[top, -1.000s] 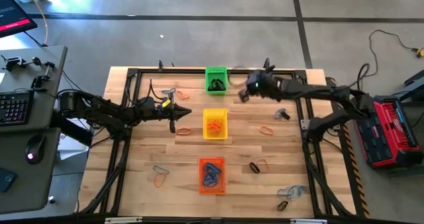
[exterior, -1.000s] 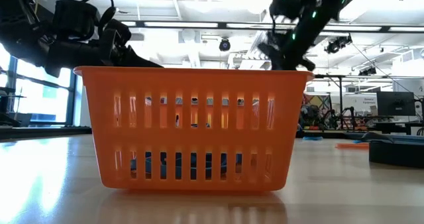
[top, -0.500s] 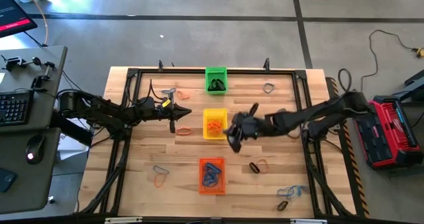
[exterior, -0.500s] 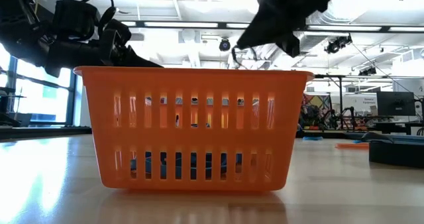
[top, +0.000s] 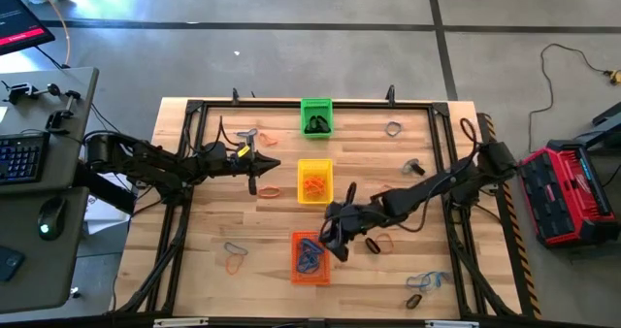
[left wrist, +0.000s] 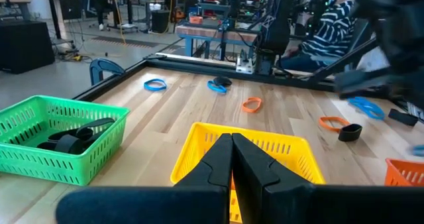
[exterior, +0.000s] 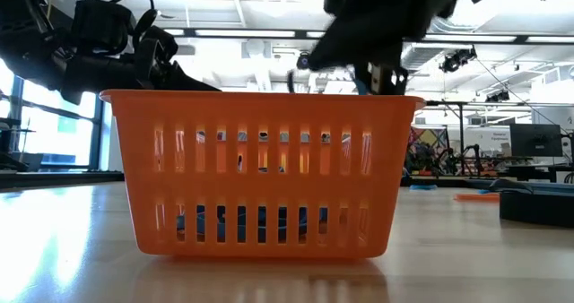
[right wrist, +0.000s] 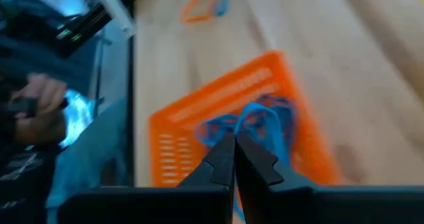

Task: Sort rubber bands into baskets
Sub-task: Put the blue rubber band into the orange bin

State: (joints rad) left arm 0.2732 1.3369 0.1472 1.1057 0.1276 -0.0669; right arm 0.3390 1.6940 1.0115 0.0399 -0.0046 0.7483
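- Right now the right end effector (top: 328,246) hangs over the right edge of the orange basket (top: 310,257), near the middle front of the bench (top: 408,124). Its fingers are pressed together.
- In the right wrist view a blue rubber band (right wrist: 255,118) shows just past the fingertips, above the pile of blue bands in that basket. Whether the closed fingers pinch it or it already lies on the pile, I cannot tell.
- The left end effector (top: 264,165) waits shut and empty, just left of the yellow basket (top: 314,181), which holds orange bands. The green basket (top: 315,116) at the back holds black ones.
- Loose bands are scattered on the wood: a black one (top: 374,244) just right of the orange basket, an orange one (top: 269,190) left of the yellow basket, more by the front corners and the back edge.
- Risks, as I judge them:
  - If a band is held and let go this close to the rim, it could drape over the wall or fall outside onto the bench.
  - A thin loop can cling to a finger on opening and ride away with the arm.
  - Dropping lower could knock the light basket askew or snag bands already sorted.
  - The right arm lies just behind the black band, so a low sweep back might drag it.
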